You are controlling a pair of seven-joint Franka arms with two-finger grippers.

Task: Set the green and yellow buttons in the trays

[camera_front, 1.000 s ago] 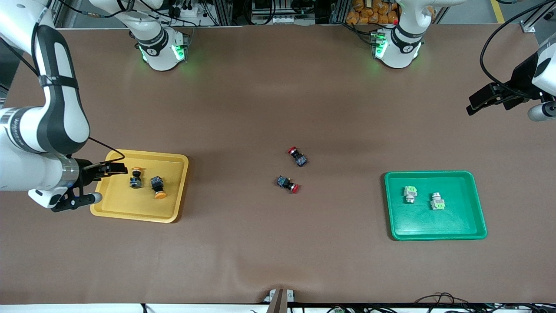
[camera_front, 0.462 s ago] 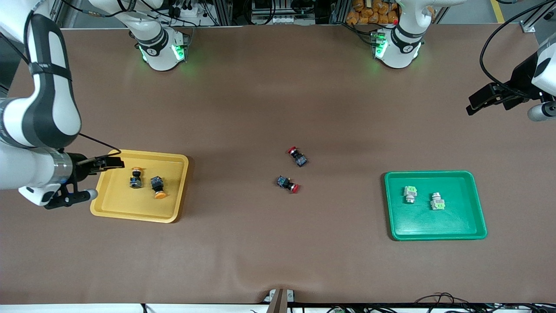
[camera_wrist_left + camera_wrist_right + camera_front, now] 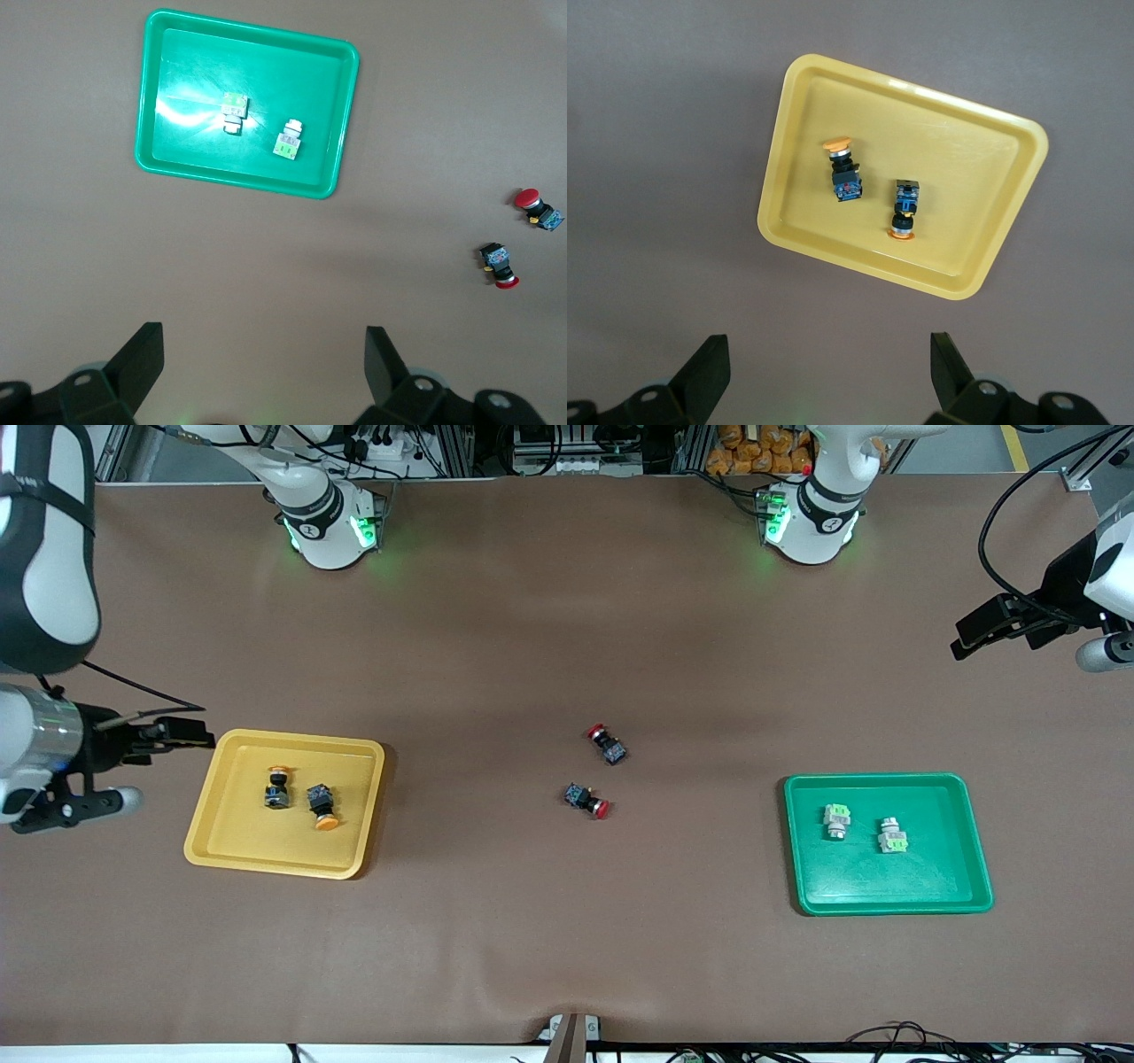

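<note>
Both orange-yellow round-capped buttons (image 3: 299, 798) lie on their sides in the middle of the shallow yellow plastic tray (image 3: 221, 850), and both light-green square-capped buttons (image 3: 865, 829) lie in the green plastic tray (image 3: 886, 900). This sorts these two colours into their matching trays. The right gripper (image 3: 182, 732) hangs released over the table just off the yellow tray's corner. The left gripper (image 3: 983, 631) waits, also released, over the table's edge at the left arm's end. Two red-capped black buttons (image 3: 597, 771) lie loose at the table's centre.

The shallow yellow plastic tray (image 3: 232, 850) sits toward the right arm's end of the table, holding two orange-capped black buttons (image 3: 277, 788) (image 3: 322, 806) side by side. The shallow green plastic tray (image 3: 957, 868) sits toward the left arm's end, holding two green-capped whitish buttons (image 3: 835, 820) (image 3: 892, 837). Between the trays lie two red-capped black buttons (image 3: 606, 743) (image 3: 587, 799), near each other.
</note>
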